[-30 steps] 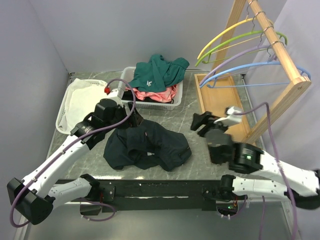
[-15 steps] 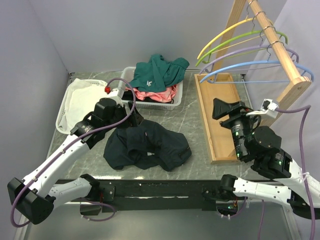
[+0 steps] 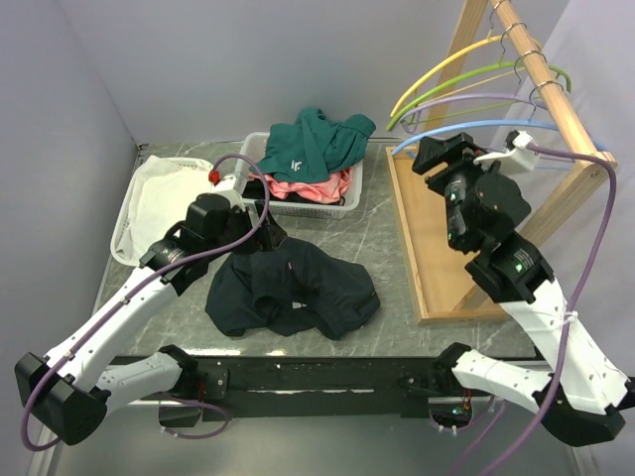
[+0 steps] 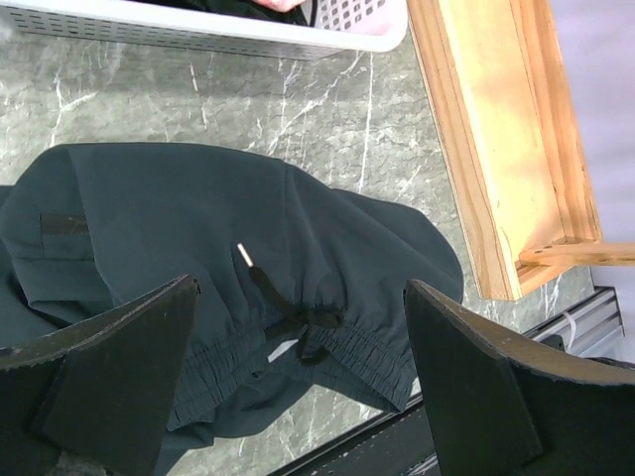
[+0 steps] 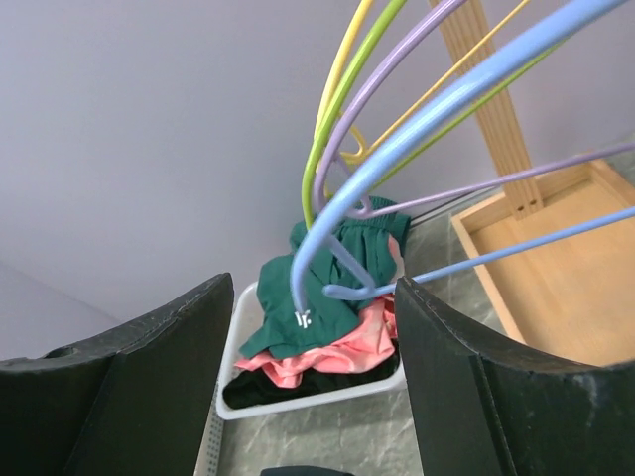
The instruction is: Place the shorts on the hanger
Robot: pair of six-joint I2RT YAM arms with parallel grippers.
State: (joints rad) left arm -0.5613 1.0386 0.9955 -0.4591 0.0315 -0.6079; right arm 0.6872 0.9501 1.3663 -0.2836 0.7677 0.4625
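Note:
The dark shorts (image 3: 293, 293) lie crumpled on the marble table, their waistband and drawstring (image 4: 288, 317) toward the near edge. My left gripper (image 3: 262, 241) hovers open well above their far edge, and in the left wrist view its gripper (image 4: 300, 288) has the fabric between its spread fingers without touching it. The light-blue hanger (image 3: 496, 125) hangs on the wooden rail. My right gripper (image 3: 437, 155) is raised at the hanger's left end, open. In the right wrist view the hanger's curved tip (image 5: 308, 268) shows between the fingers of that gripper (image 5: 313, 288), ungripped.
A white basket (image 3: 310, 209) at the back holds a teal garment (image 3: 313, 144) and a pink one (image 3: 316, 185). A white mesh bin (image 3: 149, 213) sits far left. The wooden rack (image 3: 556, 89) with its base tray (image 3: 442, 248) also carries yellow, green and lavender hangers (image 3: 466, 104).
My right arm has risen from over the wooden tray and swung back right to the blue hanger's left end. The left arm and the shorts have not moved.

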